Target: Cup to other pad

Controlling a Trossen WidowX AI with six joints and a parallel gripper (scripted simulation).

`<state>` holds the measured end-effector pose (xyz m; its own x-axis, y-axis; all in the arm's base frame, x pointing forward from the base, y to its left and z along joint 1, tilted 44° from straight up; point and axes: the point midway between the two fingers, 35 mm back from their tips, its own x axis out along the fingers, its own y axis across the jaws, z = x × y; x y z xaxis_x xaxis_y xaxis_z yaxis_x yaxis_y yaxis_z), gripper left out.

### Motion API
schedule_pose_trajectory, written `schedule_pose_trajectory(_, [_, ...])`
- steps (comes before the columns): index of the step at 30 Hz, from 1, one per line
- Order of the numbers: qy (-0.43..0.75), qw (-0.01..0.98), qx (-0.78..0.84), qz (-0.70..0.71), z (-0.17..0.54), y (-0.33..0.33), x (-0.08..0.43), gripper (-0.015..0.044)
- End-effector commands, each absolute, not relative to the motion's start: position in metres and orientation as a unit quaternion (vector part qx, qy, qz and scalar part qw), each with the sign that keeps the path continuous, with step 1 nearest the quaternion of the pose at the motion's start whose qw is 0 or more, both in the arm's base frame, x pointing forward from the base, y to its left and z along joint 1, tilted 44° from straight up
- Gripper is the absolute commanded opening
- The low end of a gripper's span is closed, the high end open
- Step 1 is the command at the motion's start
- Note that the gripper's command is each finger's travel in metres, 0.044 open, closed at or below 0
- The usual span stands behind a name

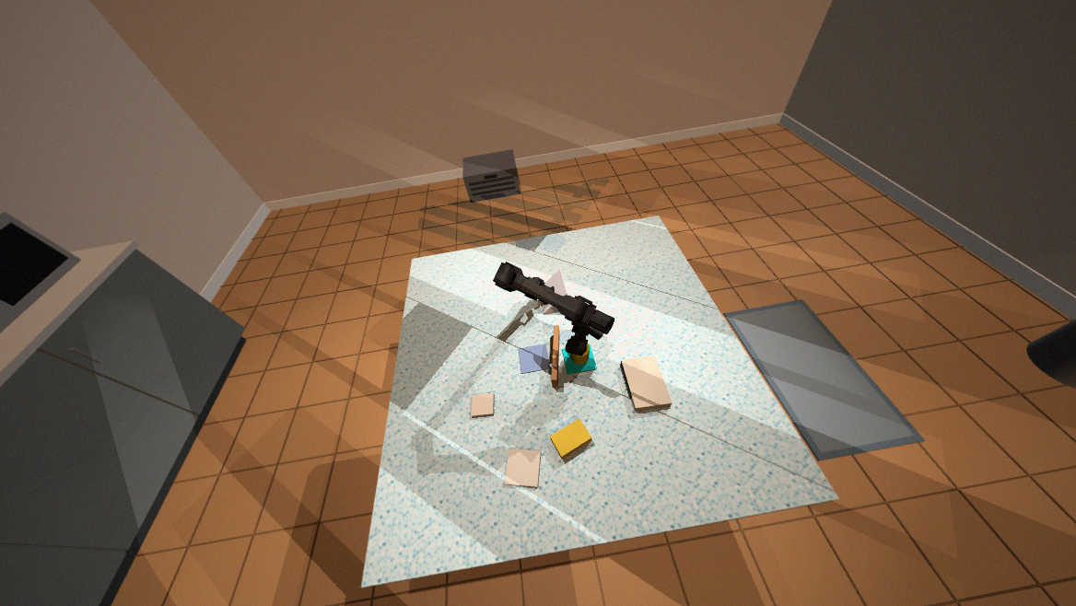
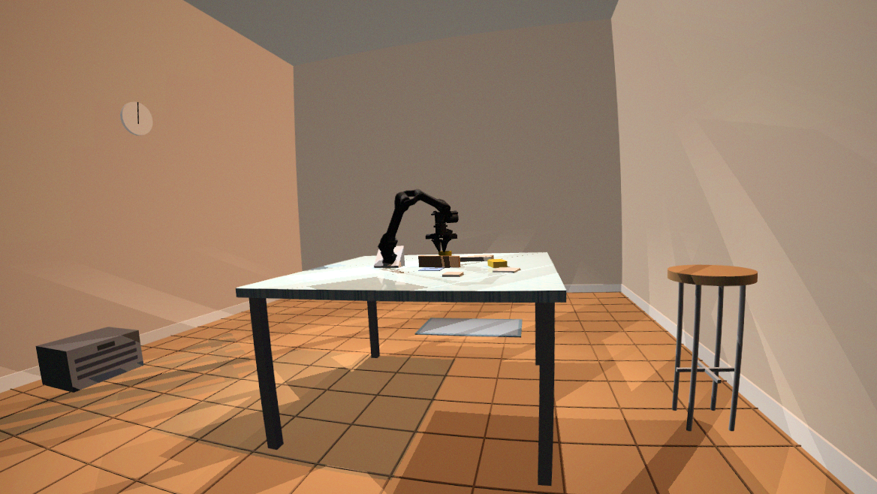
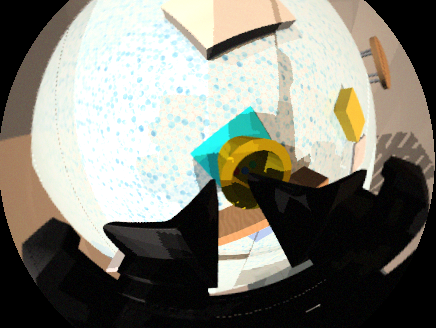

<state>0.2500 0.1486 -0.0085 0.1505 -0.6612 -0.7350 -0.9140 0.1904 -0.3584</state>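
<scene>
The yellow cup (image 1: pixel 580 358) (image 2: pixel 446 252) (image 3: pixel 230 155) stands upright on the teal pad (image 1: pixel 589 367) (image 3: pixel 235 130). A few dark, small marbles (image 3: pixel 245 170) show inside it. My gripper (image 1: pixel 577 348) (image 2: pixel 442 248) (image 3: pixel 231 180) is partly open at the cup's rim. In the wrist view one fingertip is over the cup's mouth and the other is outside its wall, with a gap between them. The blue-violet pad (image 1: pixel 532 358) (image 2: pixel 430 269) (image 3: pixel 261 233) lies bare beyond the wooden barrier. The fingers' lower contact with the cup is hard to see.
A low wooden barrier (image 1: pixel 555 357) (image 2: pixel 438 262) stands between the two pads, close to the cup. A thick beige slab (image 1: pixel 646 383) (image 3: pixel 230 20) lies on the cup's other side. A yellow block (image 1: pixel 570 437) (image 2: pixel 497 262) (image 3: pixel 350 115) and two flat beige tiles (image 1: pixel 482 404) (image 1: pixel 522 468) lie farther off.
</scene>
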Motion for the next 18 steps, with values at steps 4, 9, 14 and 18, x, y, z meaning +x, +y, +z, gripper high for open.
schedule_pose_trajectory(4, [0.637, 0.439, -0.617, 0.144, -0.002, 0.155, 0.249, 0.0147])
schedule_pose_trajectory(9, [0.637, 0.438, -0.617, 0.144, 0.002, 0.159, 0.248, 0.0147])
schedule_pose_trajectory(14, [0.637, 0.438, -0.618, 0.144, 0.006, 0.162, 0.247, 0.0147])
schedule_pose_trajectory(18, [0.637, 0.438, -0.618, 0.144, 0.01, 0.165, 0.247, 0.0147])
